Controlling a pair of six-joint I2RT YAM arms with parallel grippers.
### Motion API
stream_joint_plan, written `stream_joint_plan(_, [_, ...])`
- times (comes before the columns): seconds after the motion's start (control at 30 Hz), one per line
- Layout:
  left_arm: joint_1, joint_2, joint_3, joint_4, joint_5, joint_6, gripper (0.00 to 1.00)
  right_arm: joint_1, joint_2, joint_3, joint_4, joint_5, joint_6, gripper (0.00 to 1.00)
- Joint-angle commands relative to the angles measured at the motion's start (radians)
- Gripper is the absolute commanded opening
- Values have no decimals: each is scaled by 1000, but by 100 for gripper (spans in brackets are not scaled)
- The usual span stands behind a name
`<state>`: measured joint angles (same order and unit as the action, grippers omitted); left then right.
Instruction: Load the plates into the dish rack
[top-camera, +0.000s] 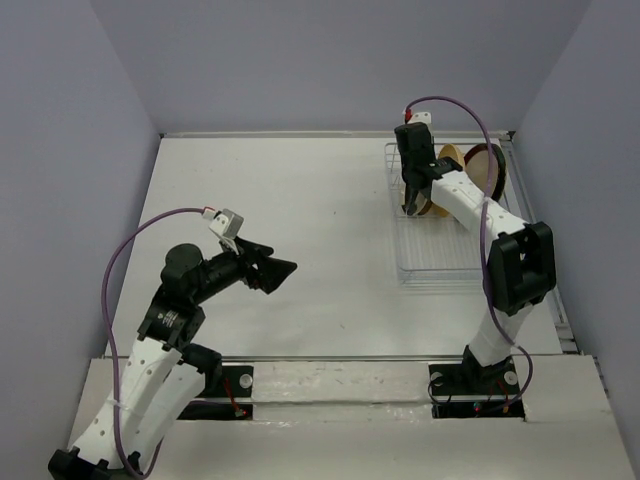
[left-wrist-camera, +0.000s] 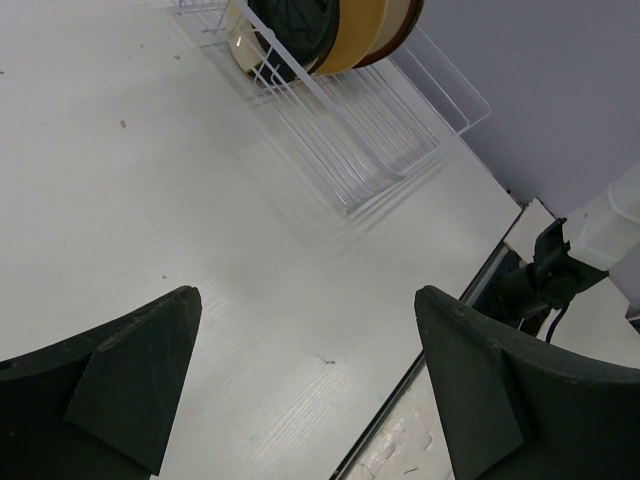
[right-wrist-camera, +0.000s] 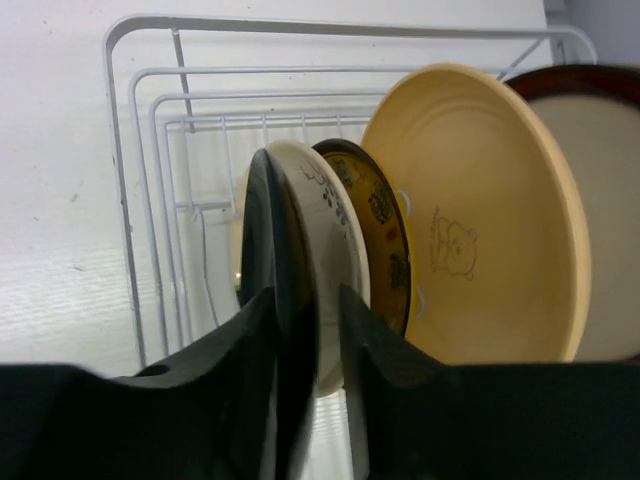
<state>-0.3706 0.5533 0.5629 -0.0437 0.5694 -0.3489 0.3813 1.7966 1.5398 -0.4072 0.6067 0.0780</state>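
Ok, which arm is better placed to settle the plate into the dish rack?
Right: the right gripper is letting go of the dark-edged plate inside the dish rack; the left gripper hangs open over the table, well away.

A white tabletop (top-camera: 300, 220) stretches out ahead of me, matte and faintly grained like painted wood. Plain grey-lilac walls close it in on three sides: the back wall (top-camera: 330, 60) runs along its far edge, the left wall (top-camera: 60, 180) and the right wall (top-camera: 600, 180) slope in along its sides. Along the right edge I see a thin metal strip (top-camera: 563, 300) between the tabletop and that wall. At the near edge lies a paler, scuffed board (top-camera: 350, 410), set across the full width. Close up, I make out a small brown speck (left-wrist-camera: 123, 124) and a short dark mark (left-wrist-camera: 325, 358) on the white surface, well apart.
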Motion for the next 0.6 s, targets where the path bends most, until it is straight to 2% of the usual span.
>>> stream_joint_plan(0.0, [28, 8, -5, 22, 7, 11, 99, 8, 14, 60, 24, -28, -20, 52])
stream_joint_plan(0.03, [35, 13, -4, 22, 9, 13, 99, 8, 12, 57, 24, -27, -17, 61])
stream_joint_plan(0.1, [50, 19, -3, 22, 9, 13, 99, 8, -9, 46, 19, -30, -12, 70])
stream_joint_plan(0.2, [67, 26, -4, 22, 12, 13, 99, 8, -80, 37, 2, -45, -1, 71])
stream_joint_plan(0.27, [85, 31, -3, 22, 17, 13, 99, 8, -170, 7, -7, -119, 37, 71])
stream_joint_plan(0.33, [99, 42, -3, 22, 18, 14, 99, 8, -241, -73, -4, -211, 110, 71])
stream_joint_plan(0.4, [120, 65, -1, 22, 35, 13, 99, 8, -348, -175, 39, -426, 179, 71])
stream_joint_plan(0.5, [144, 71, 0, 28, 53, 16, 99, 22, -483, -274, 137, -582, 224, 75])
stream_joint_plan(0.53, [150, 62, 0, 28, 53, 16, 99, 37, -515, -305, 160, -658, 250, 79])
stream_joint_plan(0.57, [159, 56, 0, 30, 50, 16, 99, 37, -552, -363, 201, -688, 267, 90])
